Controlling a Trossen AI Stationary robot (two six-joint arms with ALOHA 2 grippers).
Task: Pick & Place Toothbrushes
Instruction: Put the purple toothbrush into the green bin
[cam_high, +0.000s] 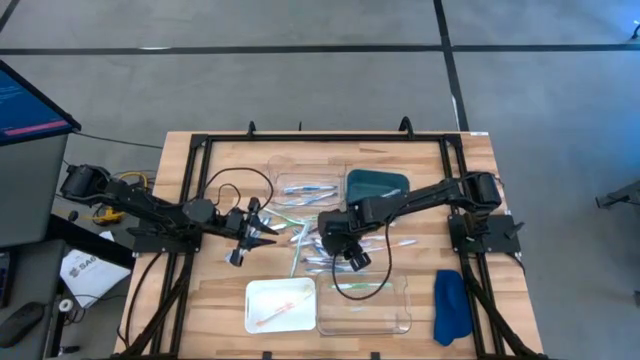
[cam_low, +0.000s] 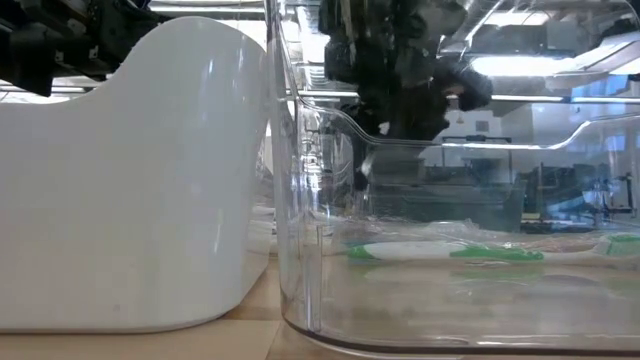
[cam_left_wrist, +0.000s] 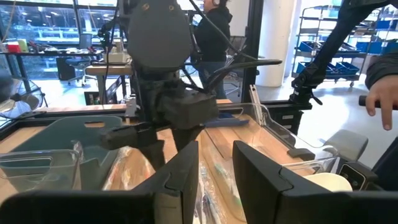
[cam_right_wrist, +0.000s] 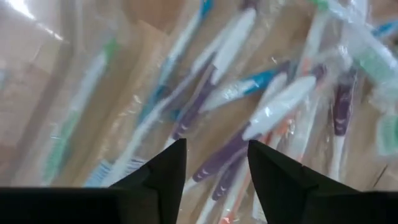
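The left gripper (cam_high: 250, 232) hangs over the left half of the desk (cam_high: 200, 290), its jaws standing a little apart with nothing between them, as its wrist view shows (cam_left_wrist: 214, 180). Ahead of those jaws, toward the middle of the desk, lies the loose heap of toothbrushes (cam_high: 305, 240). Nearer the desk's front edge than the left jaws sits the white tray (cam_high: 281, 304), with one orange-pink toothbrush (cam_high: 282, 310) lying in it.

The right gripper (cam_high: 355, 258) is over the middle of the heap. In its wrist view the jaws (cam_right_wrist: 216, 168) are spread and empty, and right beyond their tips lie wrapped toothbrushes (cam_right_wrist: 249, 106) in white, blue, purple and green, crossing one another. Just beside these jaws, toward the front edge, stands the clear tray (cam_high: 400, 318); the low view shows a green and white toothbrush (cam_low: 470, 252) lying on its floor. A blue cloth (cam_high: 451, 305) lies right of that tray.
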